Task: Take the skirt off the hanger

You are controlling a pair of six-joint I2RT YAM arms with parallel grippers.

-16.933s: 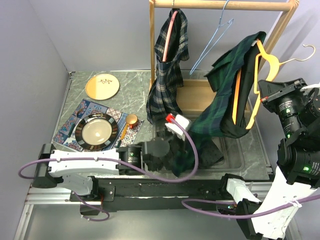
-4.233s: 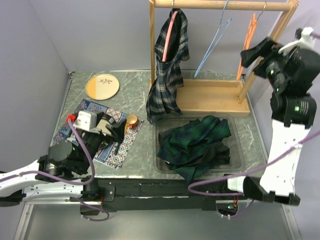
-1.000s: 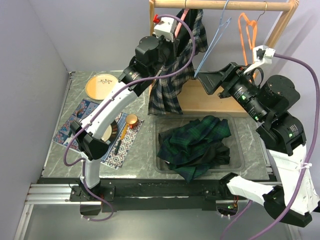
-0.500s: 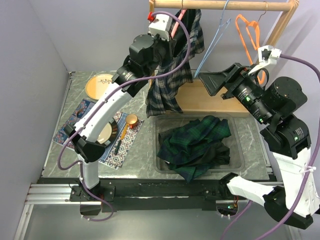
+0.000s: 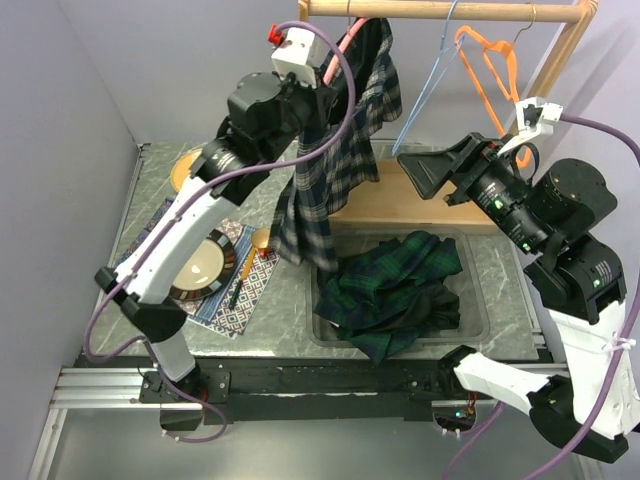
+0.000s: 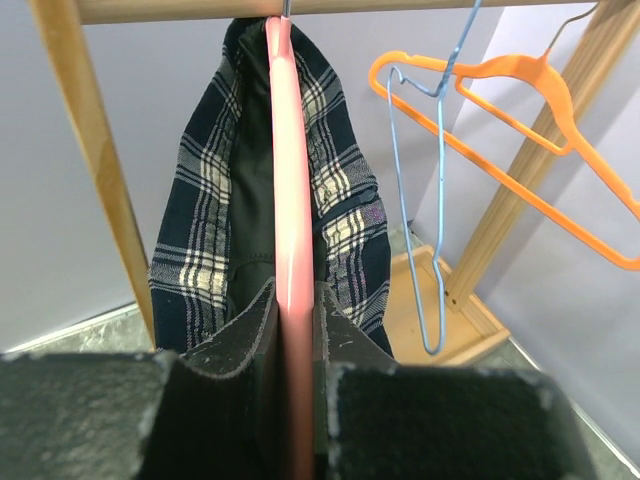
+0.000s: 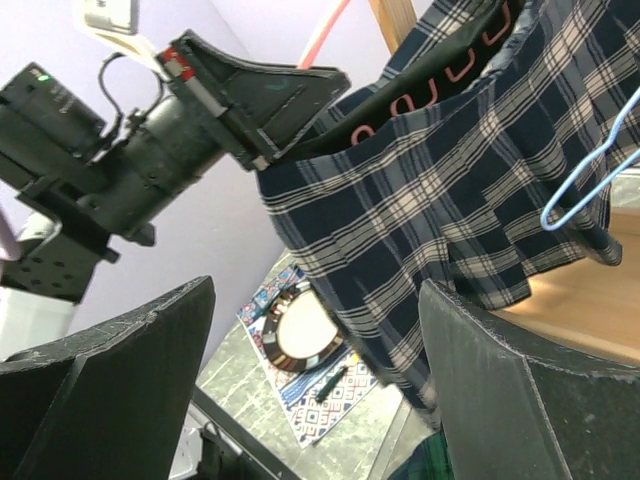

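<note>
The navy-and-white plaid cloth skirt (image 5: 335, 150) drapes over a pink plastic hanger (image 6: 291, 200) on the wooden rail (image 5: 450, 10) at the desk's far edge; soft, light and limp, it should slide off if taken by a bunched lower fold; the left gripper (image 6: 296, 300) is clamped on the hanger's arm; the right gripper (image 7: 315, 295) gapes wide near the cloth.

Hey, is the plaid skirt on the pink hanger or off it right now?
On. The plaid skirt drapes over both sides of the pink hanger, which hangs from the wooden rail; the left gripper clamps the hanger.
</note>
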